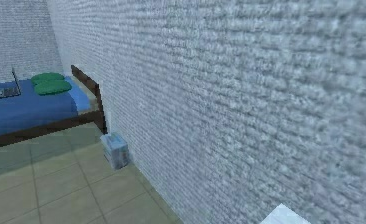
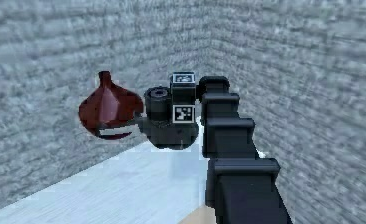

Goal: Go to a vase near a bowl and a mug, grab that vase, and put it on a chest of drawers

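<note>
Bed point(image 1: 36, 108) with a blue cover sits in the forward view's upper left, with two green pillows point(image 1: 51, 85) at its head against a dark headboard point(image 1: 91, 90). Just right of the bed's corner, a small pale box point(image 1: 115, 150) stands on the tiled floor point(image 1: 61, 190) against the wall point(image 1: 241, 90). The wall's rough grey face runs from the middle across to the right edge. A white corner point(image 1: 288, 214) pokes in at the bottom right; I cannot tell what it belongs to.

In the arm side view, the dark red vase point(image 2: 109, 105) hangs left of centre, its narrow neck up and a little tilted. It has grey wall behind it and is clear of the pale top point(image 2: 101, 185) that spreads across the lower left. My gripper point(image 2: 141, 118) holds the vase at its far end, its dark body just right of the vase. Right of that come two white squares point(image 2: 183, 84) with black marks, then my arm point(image 2: 236, 160) running down to the bottom edge, right of the middle.
</note>
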{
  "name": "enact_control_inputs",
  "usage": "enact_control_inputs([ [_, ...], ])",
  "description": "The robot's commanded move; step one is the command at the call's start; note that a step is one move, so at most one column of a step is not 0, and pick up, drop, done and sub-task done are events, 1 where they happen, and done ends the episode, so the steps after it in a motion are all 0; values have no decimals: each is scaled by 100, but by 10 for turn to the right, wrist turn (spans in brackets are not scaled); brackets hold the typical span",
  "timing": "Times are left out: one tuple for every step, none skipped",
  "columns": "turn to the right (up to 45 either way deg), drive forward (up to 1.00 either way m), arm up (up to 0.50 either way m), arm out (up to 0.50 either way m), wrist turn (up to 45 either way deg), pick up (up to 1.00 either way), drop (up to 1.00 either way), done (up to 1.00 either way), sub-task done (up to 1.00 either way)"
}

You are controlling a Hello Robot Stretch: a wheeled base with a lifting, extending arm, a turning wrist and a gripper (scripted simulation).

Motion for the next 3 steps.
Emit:
enact_control_inputs([
  [0,0,0,0,240,0,0,0,0],
  [0,0,-28,0,0,0,0,0,0],
  [0,0,0,0,0,0,100,0,0],
])
